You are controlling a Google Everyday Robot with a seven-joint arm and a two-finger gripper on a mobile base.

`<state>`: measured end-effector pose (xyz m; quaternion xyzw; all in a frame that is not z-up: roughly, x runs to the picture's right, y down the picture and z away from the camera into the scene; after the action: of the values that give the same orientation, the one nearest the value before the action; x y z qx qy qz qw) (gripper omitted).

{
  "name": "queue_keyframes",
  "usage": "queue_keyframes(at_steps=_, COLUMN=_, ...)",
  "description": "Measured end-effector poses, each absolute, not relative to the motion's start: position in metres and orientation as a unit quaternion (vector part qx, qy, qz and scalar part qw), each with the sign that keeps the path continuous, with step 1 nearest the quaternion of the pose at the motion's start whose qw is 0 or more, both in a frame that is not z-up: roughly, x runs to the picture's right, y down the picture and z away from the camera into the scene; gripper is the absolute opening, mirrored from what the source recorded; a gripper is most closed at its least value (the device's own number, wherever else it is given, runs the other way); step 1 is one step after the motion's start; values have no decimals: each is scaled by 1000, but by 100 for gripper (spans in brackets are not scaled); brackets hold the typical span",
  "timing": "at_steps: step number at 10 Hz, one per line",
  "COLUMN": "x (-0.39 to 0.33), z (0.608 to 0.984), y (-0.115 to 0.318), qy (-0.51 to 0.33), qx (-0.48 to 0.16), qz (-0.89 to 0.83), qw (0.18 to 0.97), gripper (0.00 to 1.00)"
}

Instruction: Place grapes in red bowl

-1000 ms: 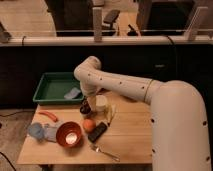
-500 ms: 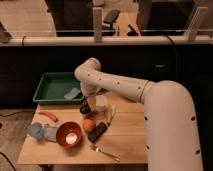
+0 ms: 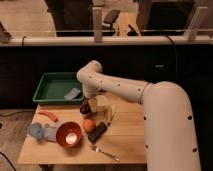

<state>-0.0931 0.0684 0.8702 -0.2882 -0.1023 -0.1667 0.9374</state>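
The gripper [image 3: 89,103] is hanging right at the grapes [image 3: 84,109], behind the red bowl [image 3: 60,130], though I can't tell its grip.

The arm's thick white rear link [image 3: 170,125], off to the right of the gripper [image 3: 86,103], has swung a little leftward, toward it, over the last second. The gripper, low over the grapes [image 3: 84,110], has moved down a little.
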Motion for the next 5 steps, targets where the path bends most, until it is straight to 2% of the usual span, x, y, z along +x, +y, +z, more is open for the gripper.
queue_keyframes(at_steps=1, x=-93, z=872, y=70, qy=-102, qx=-290, qz=-166, qw=937, gripper=57)
queue_keyframes(at_steps=3, x=-92, z=875, y=74, qy=-102, qx=-296, qz=-162, qw=936, gripper=33)
queue_keyframes(at_steps=5, x=-90, z=876, y=76, qy=-103, qx=-297, qz=-158, qw=936, gripper=15)
